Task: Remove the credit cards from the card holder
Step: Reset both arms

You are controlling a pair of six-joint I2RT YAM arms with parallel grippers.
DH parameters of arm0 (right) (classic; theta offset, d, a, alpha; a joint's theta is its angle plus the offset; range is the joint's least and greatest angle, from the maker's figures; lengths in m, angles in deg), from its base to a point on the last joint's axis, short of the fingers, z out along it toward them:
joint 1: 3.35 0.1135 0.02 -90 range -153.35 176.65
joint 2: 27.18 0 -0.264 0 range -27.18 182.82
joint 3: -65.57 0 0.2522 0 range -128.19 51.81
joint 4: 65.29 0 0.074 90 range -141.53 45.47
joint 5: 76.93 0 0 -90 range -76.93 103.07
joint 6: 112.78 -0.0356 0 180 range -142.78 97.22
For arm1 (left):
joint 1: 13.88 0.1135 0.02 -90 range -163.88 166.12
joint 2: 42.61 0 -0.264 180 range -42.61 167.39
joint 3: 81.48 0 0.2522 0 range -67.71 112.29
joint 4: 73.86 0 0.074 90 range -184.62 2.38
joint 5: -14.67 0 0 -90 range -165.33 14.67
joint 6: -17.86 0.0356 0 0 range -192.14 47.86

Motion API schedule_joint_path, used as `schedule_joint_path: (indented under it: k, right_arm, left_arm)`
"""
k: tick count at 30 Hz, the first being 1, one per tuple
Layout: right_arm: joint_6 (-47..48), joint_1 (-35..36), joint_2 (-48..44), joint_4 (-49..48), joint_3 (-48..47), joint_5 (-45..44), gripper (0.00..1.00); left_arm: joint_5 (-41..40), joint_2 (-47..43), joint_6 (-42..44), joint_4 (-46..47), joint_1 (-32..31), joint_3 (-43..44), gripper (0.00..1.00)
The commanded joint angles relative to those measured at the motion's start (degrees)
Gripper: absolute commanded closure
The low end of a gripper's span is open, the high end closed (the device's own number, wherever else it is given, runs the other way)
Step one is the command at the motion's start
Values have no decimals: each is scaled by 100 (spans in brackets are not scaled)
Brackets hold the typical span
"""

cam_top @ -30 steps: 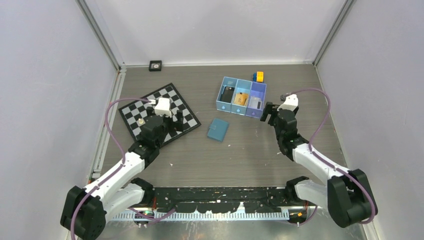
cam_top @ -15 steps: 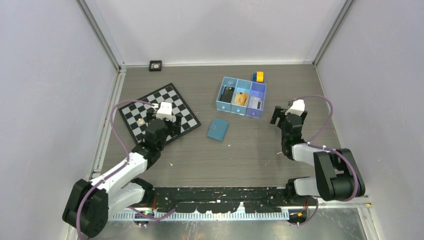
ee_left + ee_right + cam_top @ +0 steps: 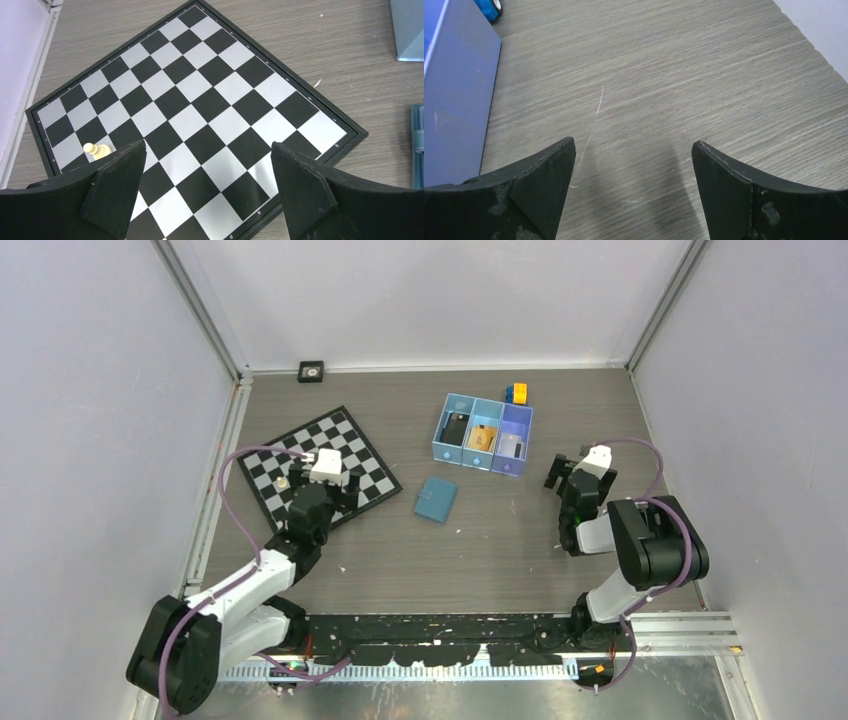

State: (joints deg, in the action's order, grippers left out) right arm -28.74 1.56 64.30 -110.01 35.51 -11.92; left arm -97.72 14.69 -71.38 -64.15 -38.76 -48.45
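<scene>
top view: card holder (image 3: 437,499) lies flat on the counter (image 3: 500,550) near frame centre, apart from both arms. it is just below the blue three-compartment tray (image 3: 441,445) and not touching it. i cannot tell from this height whether it is folded shut.

cards sit in the tray, one per compartment:
- black card (image 3: 456,427), left compartment
- orange-tan card (image 3: 483,436), middle compartment
- silvery grey card (image 3: 512,446), right compartment (this one has a more violet wall)

left end effector (image 3: 207,150): fingers well apart, nothing between them. it hangs over the lower part of the chessboard (image 3: 340,440), which lies at an angle in the left half of the top view. a single pale pawn (image 3: 96,149) stands on a square at the left of the left wrist view, just beside the left fingertip (image 3: 120,180). the card holder's edge shows at the far right of that view, and a tray corner at the upper right.

right end effector (image 3: 634,145): fingers spread wide and holding nothing, bare counter grain under them. in the top view it sits right of the tray and near it, not touching. the tray's wall fills the left edge of the right wrist view.

other items: a small yellow-and-blue object (image 3: 517,392) is just behind the tray. a small black square object (image 3: 311,371) sits at the back wall, upper left.
</scene>
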Motion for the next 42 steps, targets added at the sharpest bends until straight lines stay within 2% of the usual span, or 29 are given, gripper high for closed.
schedule_joint_path:
  k: [1, 4, 6, 8, 10, 11, 13, 15, 21, 23, 26, 29, 33, 36, 37, 42]
  right_arm:
    - [-114, -51, -189, -174, -165, -175, 9]
    - [-96, -57, -180, -217, -158, -174, 8]
    - [-98, -52, -168, -212, -158, -173, 8]
    - [-107, -51, -172, -216, -160, -172, 8]
    - [-100, -56, -167, -215, -163, -168, 8]
    - [-107, -57, -169, -214, -163, -168, 8]
    - [-107, -58, -172, -216, -161, -174, 8]
    - [-105, -52, -170, -211, -167, -167, 8]
    - [-105, -54, -174, -216, -166, -172, 8]
    - [-107, -56, -173, -212, -161, -172, 8]
    - [-107, -56, -173, -216, -159, -168, 8]
    - [-106, -56, -173, -210, -167, -170, 8]
    - [-105, -57, -172, -215, -161, -172, 8]
    - [-107, -52, -172, -216, -166, -173, 7]
    - [-106, -52, -174, -217, -165, -174, 7]
    - [-108, -51, -174, -209, -156, -173, 7]
  left_arm:
    - [-229, 182, 162, 895, 189, -93, 3]
    - [-458, 563, 154, 1657, 359, -369, 1]
    - [-231, 986, -38, 2675, 683, -756, 0]
    - [-16, 1486, -327, 3228, 1025, -833, 1]
    - [241, 1316, -421, 2250, 1097, -490, 2]
    - [400, 1365, -448, 2130, 1201, -421, 3]
    - [565, 1525, -499, 2418, 1337, -423, 5]
    - [911, 1460, -536, 1998, 1442, -291, 6]
    - [1520, 1599, -315, 1975, 1482, -185, 8]
    - [1687, 1696, -334, 1781, 1551, -31, 13]
    - [2449, 1917, -516, 1513, 1975, 227, 25]
    - [2635, 1907, -744, 1543, 2237, 215, 29]
    - [2583, 1664, -1162, 2043, 2711, -214, 30]
    - [2448, 1512, -663, 2611, 2640, -543, 31]
    - [2344, 1618, -506, 3111, 2555, -719, 26]
    - [2540, 3390, -301, 4693, 2534, -492, 17]
